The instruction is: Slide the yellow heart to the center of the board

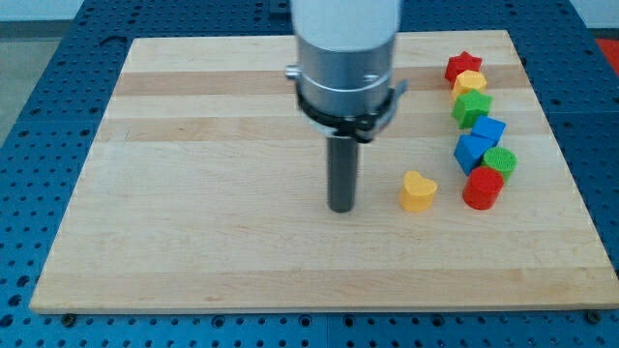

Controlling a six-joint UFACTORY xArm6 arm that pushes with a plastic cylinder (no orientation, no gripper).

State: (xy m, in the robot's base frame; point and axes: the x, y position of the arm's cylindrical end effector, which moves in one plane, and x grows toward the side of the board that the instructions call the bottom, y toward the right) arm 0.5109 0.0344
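Blue pegboard frames the pale wooden worktop [193,242], and the arm ends in no hand at all, just a dark rod gripping nothing. Its tip [340,209] rests near the board's middle, to the view's left of the yellow heart [418,191] and apart from it. That is the wrong side for pushing. I'd say the tip should circle round to the heart's right, clear of the red cylinder [483,188] just beyond, then nudge it leftward slowly and squarely so it won't spin away.
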